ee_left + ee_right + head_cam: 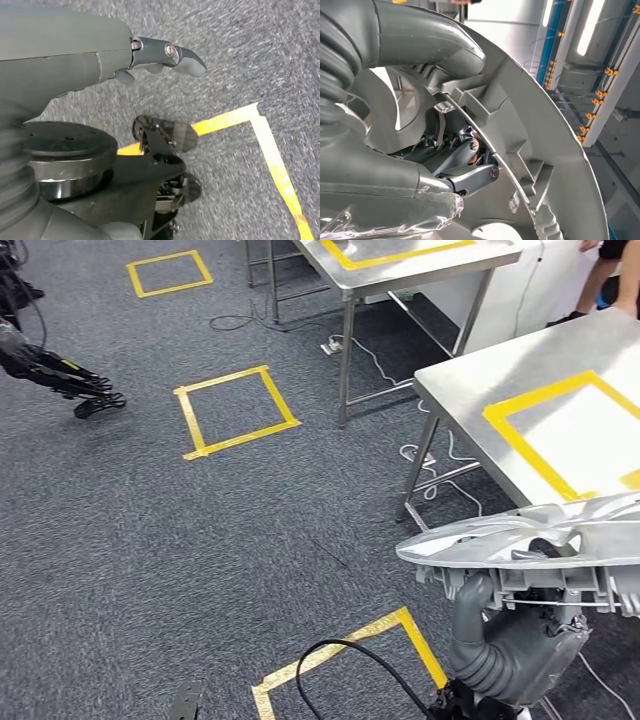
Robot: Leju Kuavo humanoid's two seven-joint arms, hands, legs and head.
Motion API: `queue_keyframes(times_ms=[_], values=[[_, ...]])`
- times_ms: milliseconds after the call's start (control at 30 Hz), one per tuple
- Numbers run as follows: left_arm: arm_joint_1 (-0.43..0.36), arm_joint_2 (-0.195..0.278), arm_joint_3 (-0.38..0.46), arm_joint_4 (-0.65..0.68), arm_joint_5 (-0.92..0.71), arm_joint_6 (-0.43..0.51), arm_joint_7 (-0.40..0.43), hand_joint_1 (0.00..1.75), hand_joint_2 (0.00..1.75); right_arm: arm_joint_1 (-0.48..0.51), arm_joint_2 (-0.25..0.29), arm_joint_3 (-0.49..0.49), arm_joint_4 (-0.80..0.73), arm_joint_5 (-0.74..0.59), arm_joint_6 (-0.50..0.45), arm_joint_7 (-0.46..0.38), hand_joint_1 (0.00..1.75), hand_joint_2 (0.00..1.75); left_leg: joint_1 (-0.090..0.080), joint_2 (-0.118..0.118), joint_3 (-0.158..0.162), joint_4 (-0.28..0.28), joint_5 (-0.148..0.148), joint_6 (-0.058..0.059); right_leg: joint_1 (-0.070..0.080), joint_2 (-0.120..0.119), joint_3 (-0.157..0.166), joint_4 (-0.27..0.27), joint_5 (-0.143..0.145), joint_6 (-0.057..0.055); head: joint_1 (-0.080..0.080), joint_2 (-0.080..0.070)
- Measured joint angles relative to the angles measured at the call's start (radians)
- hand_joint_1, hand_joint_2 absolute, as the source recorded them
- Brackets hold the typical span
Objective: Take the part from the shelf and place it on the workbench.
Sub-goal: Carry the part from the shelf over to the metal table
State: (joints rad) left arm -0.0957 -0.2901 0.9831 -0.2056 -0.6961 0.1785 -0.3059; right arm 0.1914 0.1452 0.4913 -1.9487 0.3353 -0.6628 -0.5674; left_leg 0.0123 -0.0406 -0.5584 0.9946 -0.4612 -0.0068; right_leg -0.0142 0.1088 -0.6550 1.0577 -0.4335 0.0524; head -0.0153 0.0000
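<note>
Part (521, 540) sits grasped in my right hand (513, 640), lower right, beside the bench (468, 380) edge; left hand (166, 55) released.

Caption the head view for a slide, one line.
The right hand carries the grey part toward the steel workbench marked with yellow tape.

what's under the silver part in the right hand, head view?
Under the silver part the right hand grips it from below, thumb up against its ribbed underside. Below that lies grey carpet with yellow tape. The part covers the fingers and the workbench edge there.
</note>
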Motion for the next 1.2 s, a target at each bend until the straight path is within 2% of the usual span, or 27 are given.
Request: queue_keyframes(times_ms=[67, 100, 133, 167, 200, 233, 300, 367, 433, 500, 567, 633, 667, 700, 733, 800, 867, 900, 933, 967, 1000, 1033, 1067, 1100, 1133, 1167, 1200], values=[[0.001, -0.001, 0.0, 0.0, -0.001, 0.0, 0.0, 0.0, 1.75, 0.0, -0.001, -0.001, 0.0, 0.0, 0.0, 0.0, 1.75, 1.75, -0.003, 0.026, 0.001, -0.002, 0.0, 0.007, 0.004, -0.067, -0.049, 0.105, -0.058, 0.004, 0.003, 0.0], [0.002, 0.0, 0.0, 0.0, -0.001, 0.0, 0.0, 0.0, 1.75, 0.0, -0.001, -0.001, 0.0, 0.0, 0.0, 0.0, 1.75, 1.75, -0.005, 0.04, 0.001, -0.002, -0.001, 0.009, 0.004, -0.085, -0.08, 0.172, -0.089, 0.006, 0.005, 0.0], [0.004, 0.0, 0.0, 0.0, -0.001, 0.0, 0.0, 0.0, 1.75, 0.0, -0.001, -0.001, 0.0, 0.0, 0.0, 0.0, 1.75, 1.75, -0.007, 0.055, 0.002, -0.002, -0.002, 0.01, 0.004, -0.095, -0.103, 0.222, -0.107, 0.007, 0.005, 0.0], [0.005, 0.0, 0.0, 0.0, -0.001, 0.0, 0.0, 0.0, 1.75, 0.0, -0.001, -0.001, 0.0, 0.0, -0.001, 0.0, 1.75, 1.75, -0.007, 0.07, 0.003, -0.001, -0.004, 0.011, 0.004, -0.1, -0.109, 0.241, -0.106, 0.008, 0.005, 0.0], [0.005, 0.0, 0.001, 0.0, -0.002, 0.0, 0.0, 0.0, 1.75, 0.001, -0.001, -0.001, 0.0, 0.0, -0.001, 0.0, 1.75, 1.75, -0.008, 0.084, 0.005, -0.001, -0.006, 0.01, 0.004, -0.105, -0.095, 0.22, -0.088, 0.008, 0.005, 0.0], [0.005, 0.0, 0.001, 0.0, -0.002, 0.0, 0.0, 0.0, 1.75, 0.001, -0.001, -0.001, 0.0, 0.0, -0.001, 0.0, 1.75, 1.75, -0.008, 0.097, 0.008, -0.001, -0.008, 0.009, 0.004, -0.115, -0.062, 0.164, -0.058, 0.007, 0.005, 0.0], [0.005, 0.0, 0.001, 0.0, -0.003, -0.001, 0.0, 0.0, 1.75, 0.001, -0.001, -0.001, 0.0, 0.0, -0.002, 0.0, 1.75, 1.75, -0.012, 0.117, 0.017, 0.0, -0.016, 0.001, 0.009, -0.161, 0.013, 0.034, -0.014, 0.002, 0.004, 0.0], [0.004, 0.001, 0.001, 0.0, -0.003, -0.001, 0.0, 0.0, 1.75, 0.001, -0.001, -0.001, -0.002, 0.0, -0.002, 0.0, 1.75, 1.75, -0.018, 0.133, 0.024, -0.001, -0.021, -0.009, 0.014, -0.183, 0.043, -0.02, -0.005, -0.009, 0.003, 0.0], [0.004, 0.001, 0.001, 0.0, -0.003, -0.001, 0.0, 0.0, 1.75, 0.002, -0.001, -0.001, -0.003, 0.0, -0.003, 0.0, 1.75, 1.75, -0.018, 0.15, 0.028, -0.004, -0.023, -0.019, 0.015, -0.157, 0.04, -0.022, -0.003, -0.022, 0.003, 0.0], [0.001, 0.001, 0.001, 0.0, -0.004, -0.002, 0.0, 0.0, 1.75, 0.003, -0.001, -0.001, -0.006, 0.001, -0.003, -0.001, 1.75, 1.75, -0.014, 0.123, 0.022, 0.019, -0.046, -0.03, 0.011, -0.132, 0.04, -0.026, 0.001, -0.032, 0.001, 0.0], [0.001, 0.002, 0.001, 0.0, -0.005, -0.002, 0.0, 0.0, 1.75, 0.003, -0.001, -0.001, -0.009, 0.002, -0.004, -0.002, 1.75, 1.75, -0.011, 0.072, -0.025, 0.124, -0.105, -0.037, 0.006, -0.108, 0.04, -0.027, 0.004, -0.04, -0.004, 0.0], [0.003, 0.003, 0.001, 0.0, -0.006, -0.001, 0.0, 0.0, 1.75, 0.003, -0.001, -0.001, -0.009, 0.003, -0.004, -0.003, 1.75, 1.75, -0.011, 0.053, -0.094, 0.255, -0.153, -0.038, 0.005, -0.08, 0.04, -0.027, 0.005, -0.043, -0.007, 0.0], [0.004, 0.004, 0.002, 0.0, -0.006, -0.001, 0.0, 0.0, 1.75, 0.004, -0.001, -0.001, -0.009, 0.003, -0.004, -0.003, 1.75, 1.75, -0.011, 0.051, -0.114, 0.285, -0.151, -0.038, 0.005, -0.064, 0.04, -0.027, 0.005, -0.043, -0.007, 0.0], [0.005, 0.004, 0.002, 0.0, -0.005, -0.001, 0.0, 0.0, 1.75, 0.004, -0.001, -0.001, -0.009, 0.003, -0.004, -0.003, 1.75, 1.75, -0.011, 0.048, -0.114, 0.273, -0.128, -0.036, 0.005, -0.048, 0.04, -0.027, 0.006, -0.042, -0.007, 0.0], [0.004, 0.004, 0.002, 0.0, -0.005, 0.0, 0.0, 0.0, 1.75, 0.004, -0.001, -0.001, -0.009, 0.003, -0.004, -0.003, 1.75, 1.75, -0.01, 0.041, -0.097, 0.227, -0.091, -0.034, 0.004, -0.033, 0.041, -0.027, 0.006, -0.041, -0.007, 0.0], [0.003, 0.004, 0.003, 0.0, -0.005, 0.0, 0.0, 0.0, 1.75, 0.004, -0.001, -0.001, -0.01, 0.004, -0.004, -0.003, 1.75, 1.75, -0.002, -0.01, -0.041, 0.093, -0.022, -0.032, 0.003, -0.004, 0.038, -0.024, 0.009, -0.034, -0.007, 0.0], [0.002, 0.004, 0.005, 0.0, -0.004, 0.0, 0.0, 0.0, 1.75, 0.004, -0.001, -0.001, -0.01, 0.006, -0.004, -0.005, 1.75, 1.75, 0.003, -0.052, -0.009, 0.018, -0.002, -0.027, 0.003, 0.02, 0.031, -0.023, 0.013, -0.023, -0.008, 0.0], [0.001, 0.004, 0.006, 0.0, -0.004, 0.0, 0.0, 0.0, 1.75, 0.004, -0.001, -0.001, -0.01, 0.006, -0.004, -0.005, 1.75, 1.75, 0.002, -0.052, -0.007, 0.01, -0.003, -0.022, 0.003, 0.031, 0.027, -0.025, 0.016, -0.016, -0.007, 0.0], [0.001, 0.003, 0.006, 0.0, -0.003, 0.0, 0.0, 0.0, 1.75, 0.005, -0.001, -0.001, -0.011, 0.007, -0.005, -0.006, 1.75, 1.75, 0.001, -0.04, -0.007, 0.009, -0.001, -0.016, 0.001, 0.04, 0.022, -0.028, 0.019, -0.01, -0.008, 0.0], [0.0, 0.003, 0.006, 0.0, -0.003, 0.0, 0.0, 0.0, 1.75, 0.006, -0.001, -0.001, -0.011, 0.007, -0.005, -0.006, 1.75, 1.75, 0.001, -0.028, -0.007, 0.008, 0.001, -0.009, 0.001, 0.031, 0.018, -0.026, 0.018, -0.004, -0.007, 0.0], [0.0, 0.002, 0.007, 0.0, -0.002, 0.0, 0.0, 0.0, 1.75, 0.006, -0.001, -0.001, -0.011, 0.007, -0.005, -0.006, 1.75, 1.75, 0.002, -0.015, -0.006, 0.006, 0.003, -0.002, 0.002, 0.008, 0.009, -0.012, 0.007, 0.0, -0.002, 0.0], [0.0, 0.002, 0.007, 0.0, -0.002, 0.001, 0.0, 0.0, 1.75, 0.006, -0.001, -0.001, -0.011, 0.008, -0.005, -0.007, 1.75, 1.75, 0.002, 0.0, -0.006, 0.004, 0.005, 0.004, 0.004, -0.024, -0.009, 0.023, -0.016, 0.003, 0.002, 0.0], [0.001, 0.003, 0.008, 0.0, -0.002, 0.001, 0.0, 0.0, 1.75, 0.006, -0.001, -0.002, -0.011, 0.009, -0.005, -0.007, 1.75, 1.75, 0.0, 0.015, -0.006, 0.004, 0.004, 0.008, 0.006, -0.061, -0.034, 0.081, -0.049, 0.006, 0.006, 0.0], [0.004, 0.003, 0.008, 0.0, -0.001, 0.001, 0.0, 0.0, 1.75, 0.006, -0.002, -0.002, -0.011, 0.01, -0.005, -0.007, 1.75, 1.75, -0.002, 0.03, -0.006, 0.004, 0.003, 0.011, 0.006, -0.083, -0.066, 0.151, -0.085, 0.008, 0.009, 0.0], [0.006, 0.004, 0.009, 0.0, -0.001, 0.001, 0.0, 0.0, 1.75, 0.006, -0.002, -0.002, -0.011, 0.011, -0.005, -0.007, 1.75, 1.75, -0.004, 0.046, -0.006, 0.004, 0.003, 0.012, 0.005, -0.095, -0.094, 0.216, -0.112, 0.01, 0.009, 0.0], [0.007, 0.004, 0.009, 0.0, -0.002, 0.001, 0.0, 0.0, 1.75, 0.006, -0.002, -0.002, -0.011, 0.013, -0.005, -0.005, 1.75, 1.75, -0.004, 0.061, -0.006, 0.004, 0.002, 0.012, 0.005, -0.1, -0.11, 0.255, -0.123, 0.011, 0.009, 0.0], [0.007, 0.004, 0.01, 0.0, -0.002, 0.0, 0.0, 0.0, 1.75, 0.006, -0.002, -0.001, -0.011, 0.015, -0.004, -0.004, 1.75, 1.75, -0.004, 0.076, -0.005, 0.004, 0.001, 0.012, 0.004, -0.103, -0.106, 0.254, -0.114, 0.012, 0.009, 0.0]])
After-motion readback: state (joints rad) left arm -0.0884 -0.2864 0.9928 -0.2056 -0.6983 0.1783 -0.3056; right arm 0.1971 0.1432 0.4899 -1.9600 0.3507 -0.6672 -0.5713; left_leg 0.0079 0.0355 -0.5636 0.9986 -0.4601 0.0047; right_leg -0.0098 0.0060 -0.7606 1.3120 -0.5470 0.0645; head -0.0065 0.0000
